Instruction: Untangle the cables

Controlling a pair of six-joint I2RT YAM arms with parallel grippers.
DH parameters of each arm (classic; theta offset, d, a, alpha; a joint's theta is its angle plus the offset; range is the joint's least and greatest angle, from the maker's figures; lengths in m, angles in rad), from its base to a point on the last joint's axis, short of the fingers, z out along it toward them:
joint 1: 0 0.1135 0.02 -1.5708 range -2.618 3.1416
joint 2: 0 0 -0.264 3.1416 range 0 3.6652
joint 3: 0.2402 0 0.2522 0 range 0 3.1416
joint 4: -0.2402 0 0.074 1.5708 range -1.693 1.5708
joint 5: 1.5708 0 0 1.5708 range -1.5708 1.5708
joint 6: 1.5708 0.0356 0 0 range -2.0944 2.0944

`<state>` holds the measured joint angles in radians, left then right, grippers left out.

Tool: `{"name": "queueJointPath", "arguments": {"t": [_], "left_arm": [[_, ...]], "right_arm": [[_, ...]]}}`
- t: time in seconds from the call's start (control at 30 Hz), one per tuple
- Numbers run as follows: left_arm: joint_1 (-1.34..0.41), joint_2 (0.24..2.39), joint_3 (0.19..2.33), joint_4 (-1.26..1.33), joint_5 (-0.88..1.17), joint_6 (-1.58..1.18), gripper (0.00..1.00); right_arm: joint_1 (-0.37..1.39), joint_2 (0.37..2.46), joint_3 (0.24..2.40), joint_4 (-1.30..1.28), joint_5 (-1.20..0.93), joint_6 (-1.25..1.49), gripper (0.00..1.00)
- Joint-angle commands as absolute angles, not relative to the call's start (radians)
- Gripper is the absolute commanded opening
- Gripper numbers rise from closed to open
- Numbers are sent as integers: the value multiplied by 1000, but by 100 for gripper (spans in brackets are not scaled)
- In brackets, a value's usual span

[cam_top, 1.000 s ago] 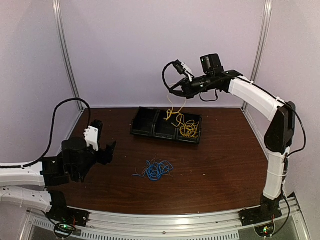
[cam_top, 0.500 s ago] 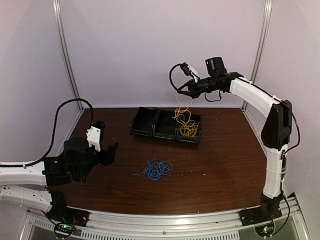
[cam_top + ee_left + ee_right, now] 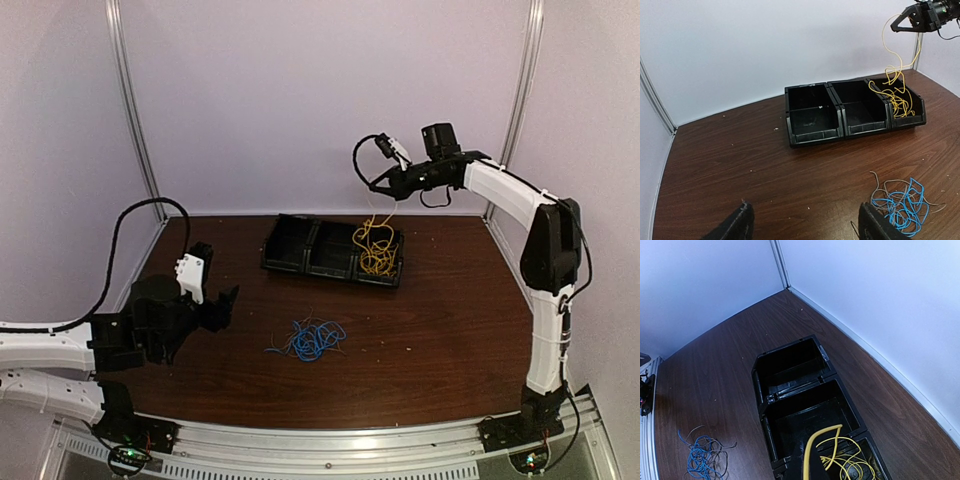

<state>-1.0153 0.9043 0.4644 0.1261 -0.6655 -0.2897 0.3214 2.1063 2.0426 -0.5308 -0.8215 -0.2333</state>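
3 bins: black, joined in a row at the far side of your table.
table: dark brown wood grain. The left wrist view shows pale specks scattered on it.
room: pale walls stand close around the table on 3 sides, and 2 metal posts rise at the far corners.
rail: silver, along the near edge, carrying both arm bases.
yellow cable: mostly heaped in the right bin, with 2 strands rising to your right gripper.
right gripper: high above the right bin, clenched on that cable.
blue cable: a loose tangle on the table near the middle, in front of the bins and apart from them. A dark cable is threaded through it.
left gripper: well above the table's left side, jaws spread and holding nothing. The blue cable lies to its right.
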Motion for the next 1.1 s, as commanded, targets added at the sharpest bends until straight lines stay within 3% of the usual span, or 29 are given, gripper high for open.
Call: {"name": "queueJointPath", "arguments": {"t": [0.0,1.07], "left_arm": [[-1011,911,475,171,-656,-300,73],[-1011,1002,481,215,-647,-307,73]], "right_arm": [[304,2141,2030,-514,-812,-240,0],[396,2352,1993,-709,-397,-481,0]]}}
